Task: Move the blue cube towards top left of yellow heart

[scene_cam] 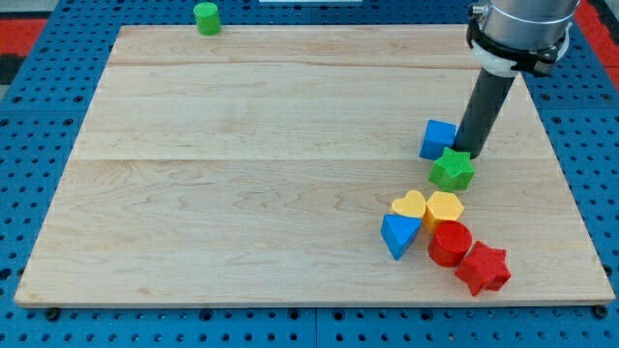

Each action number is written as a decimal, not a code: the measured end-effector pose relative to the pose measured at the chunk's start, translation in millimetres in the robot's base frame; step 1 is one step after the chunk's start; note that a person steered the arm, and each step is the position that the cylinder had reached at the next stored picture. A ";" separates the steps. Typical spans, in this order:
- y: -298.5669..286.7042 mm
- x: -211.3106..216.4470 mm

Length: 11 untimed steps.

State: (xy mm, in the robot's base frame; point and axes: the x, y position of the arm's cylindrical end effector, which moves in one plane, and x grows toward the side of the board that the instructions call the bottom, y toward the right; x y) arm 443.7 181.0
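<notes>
The blue cube (438, 139) sits on the wooden board at the view's right. My tip (470, 152) is just to the right of the blue cube, touching or nearly touching it, and just behind the green star (452, 170). The yellow heart (409, 206) lies below the cube, next to a yellow hexagon-like block (445, 208). The blue cube is above and slightly right of the yellow heart.
A blue triangle-like block (398, 235), a red cylinder (450, 243) and a red star (483, 268) cluster below the yellow blocks. A green cylinder (206, 17) stands at the board's top edge (290, 29), left of centre.
</notes>
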 end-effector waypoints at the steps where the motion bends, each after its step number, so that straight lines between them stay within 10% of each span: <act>1: -8.8 22.5; 6: 34.8 -59.9; 11: -141.5 -40.4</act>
State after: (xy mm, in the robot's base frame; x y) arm 403.3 39.5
